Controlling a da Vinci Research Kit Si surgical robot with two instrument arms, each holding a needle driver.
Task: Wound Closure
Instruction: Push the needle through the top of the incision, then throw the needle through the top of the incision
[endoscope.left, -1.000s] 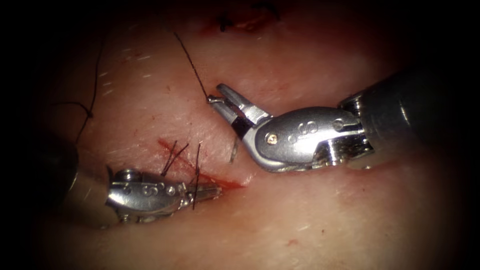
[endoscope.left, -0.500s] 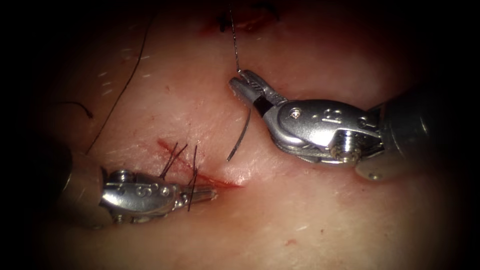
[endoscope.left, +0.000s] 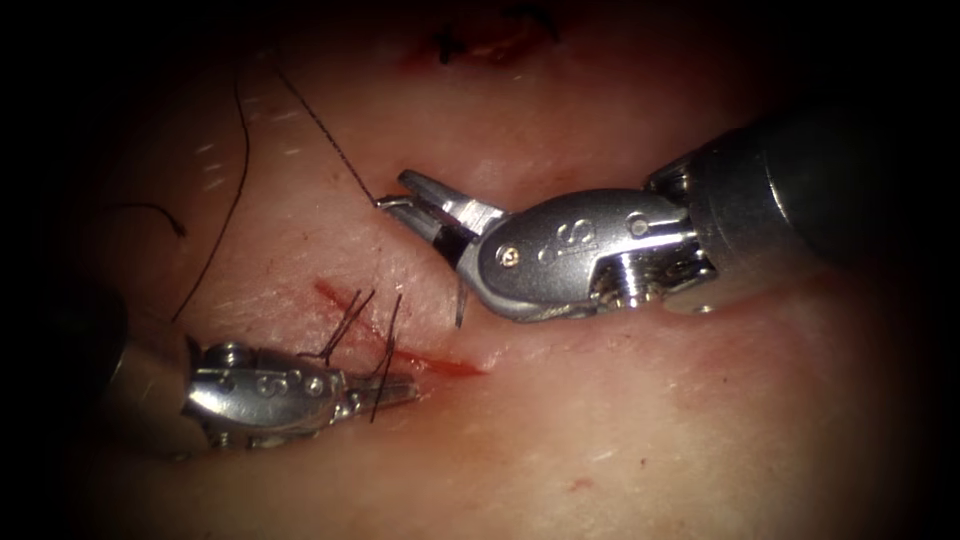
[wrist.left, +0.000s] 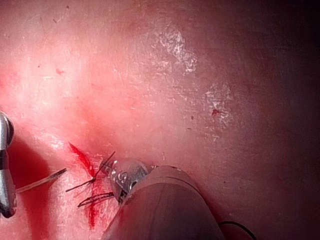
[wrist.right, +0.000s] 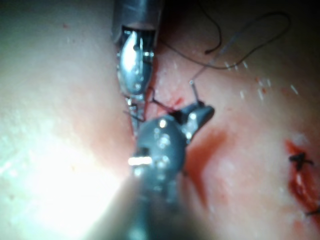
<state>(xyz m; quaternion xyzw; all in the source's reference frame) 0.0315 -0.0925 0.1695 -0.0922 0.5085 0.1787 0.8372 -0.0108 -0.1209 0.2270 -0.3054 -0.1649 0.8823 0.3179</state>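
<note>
Pale, glistening tissue (endoscope.left: 620, 440) spreads under both tools, with the short red cut (endoscope.left: 400, 340) low and left of centre in the endoscope view.

The right claw (endoscope.left: 415, 205) is closed on the needle (endoscope.left: 461, 300) close to its swaged end, where the thread (endoscope.left: 325, 135) leaves. The rest of the curve passes behind the tool, and a short grey piece shows below it, lying free above the tissue on the right side of the cut and not in it. Over the last second this tool swung up and away with the needle, which then showed more of its arc, and it has now come back down and leftward, nearly where it began. The thread's free run has swept from upright to a slant up and left. I read this as re-aiming the needle, not a bite taken.

The left claw (endoscope.left: 395, 390) has barely shifted. It lies at the lower end of the cut, among the dark cut ends of thread (endoscope.left: 350, 320). Its jaws look nearly closed, but I cannot tell whether they pinch thread, tissue or nothing.

Hidden from view are the needle's midsection, covered by the right tool, and its tip, which is hard to make out. In the left wrist view, the left tool's (wrist.left: 125, 175) jaws show just past the end of its shaft.
</note>
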